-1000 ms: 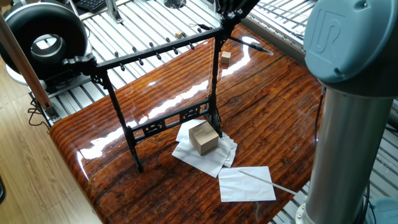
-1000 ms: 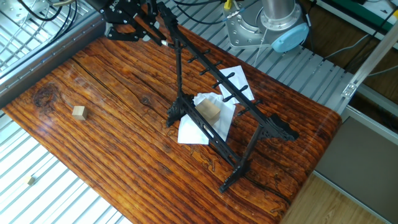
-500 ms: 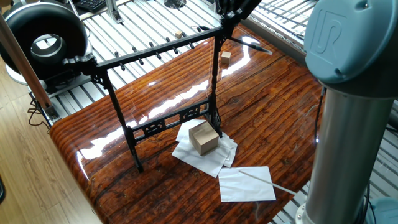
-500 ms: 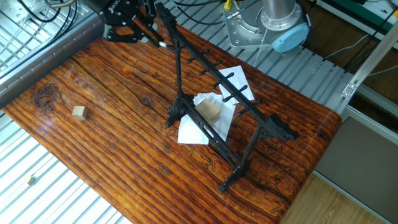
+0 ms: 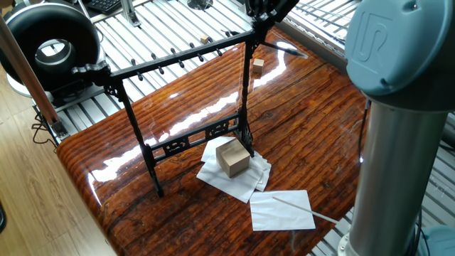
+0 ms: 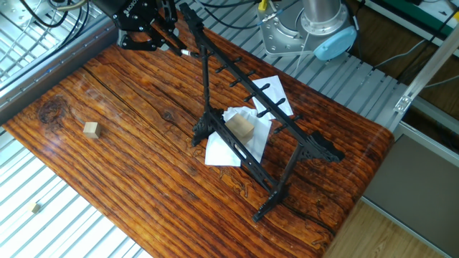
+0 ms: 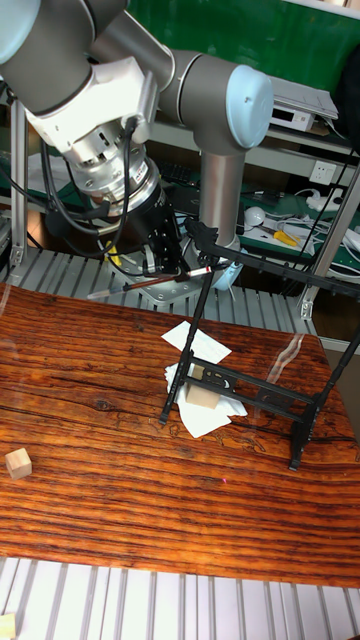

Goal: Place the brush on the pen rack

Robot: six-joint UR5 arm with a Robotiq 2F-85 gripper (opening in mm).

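The gripper point(image 7: 172, 268) pinches the brush point(image 7: 150, 282) level, just beside the end of the pen rack's point(image 7: 270, 266) top bar. Under the rack, a small box point(image 7: 203, 396) sits on white paper point(image 7: 196, 346).

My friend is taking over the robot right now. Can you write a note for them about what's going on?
Tool: shut on the brush, held roughly level in the air, handle end near the rack's end post.
Rack: stands upright on the table, over a paper and a small box.
Done: brush picked up and brought to the rack's end.
Left: set the brush on the rack, then let go.
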